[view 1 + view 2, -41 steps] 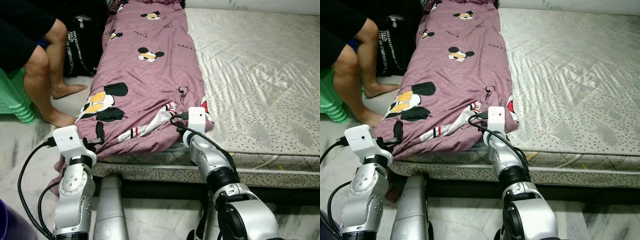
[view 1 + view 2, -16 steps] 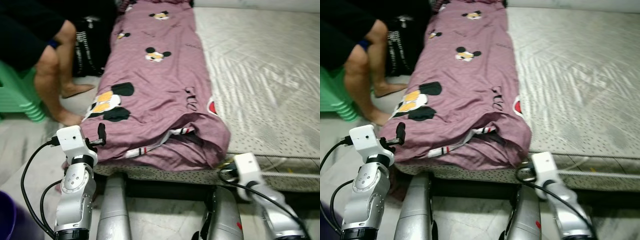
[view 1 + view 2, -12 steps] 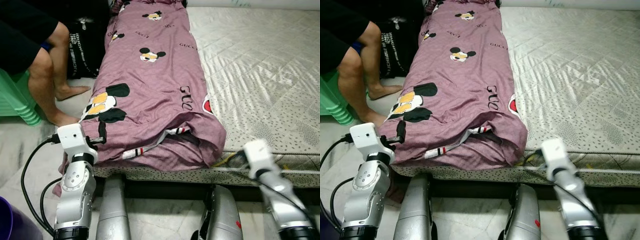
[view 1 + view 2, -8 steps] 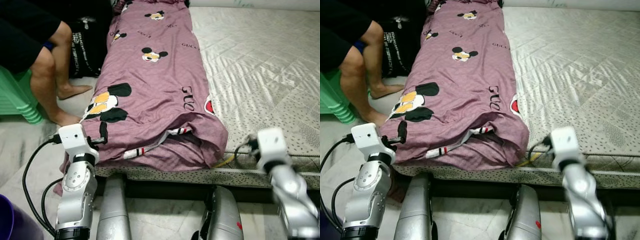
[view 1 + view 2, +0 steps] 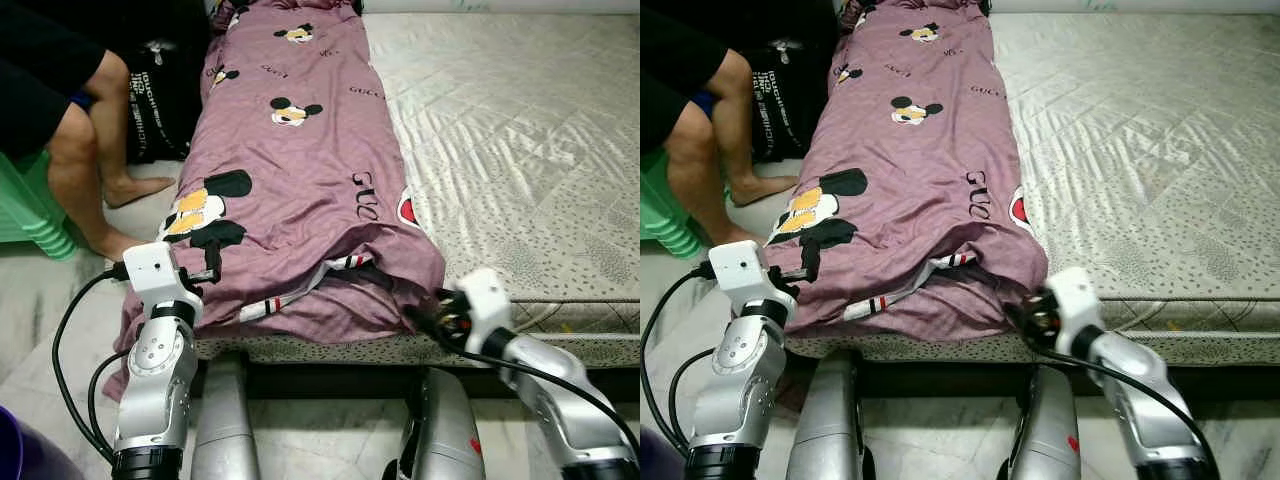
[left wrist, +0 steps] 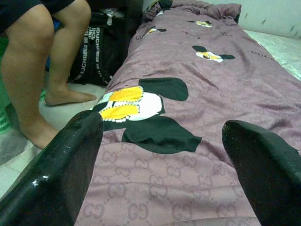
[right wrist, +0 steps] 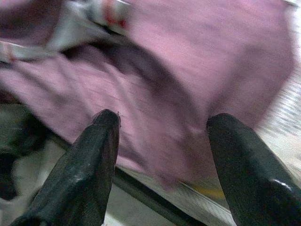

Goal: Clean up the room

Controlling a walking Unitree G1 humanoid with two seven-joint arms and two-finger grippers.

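A mauve blanket (image 5: 300,170) printed with cartoon mice lies lengthwise along the left side of the grey quilted mattress (image 5: 520,130). Its near end is bunched and folded, showing a striped inner edge. My left gripper (image 5: 208,265) is at the blanket's near left corner. In the left wrist view its fingers (image 6: 70,160) stand wide apart, open, with the blanket (image 6: 225,89) between and beyond them. My right gripper (image 5: 425,316) points at the near right corner from the bed's front edge. It is open too, with blurred blanket folds (image 7: 188,47) just ahead of its fingers (image 7: 89,160).
A person (image 5: 70,130) sits on a green stool (image 5: 25,205) at the left, bare feet on the floor beside the bed. A black bag (image 5: 160,90) leans against the bed behind their legs. A purple bin (image 5: 8,455) stands at the lower left. The mattress's right half is bare.
My right arm left the blanket's near right corner, swung out to the right, and has come back to that corner. The blanket's near end is now more bunched. My left gripper barely moved.
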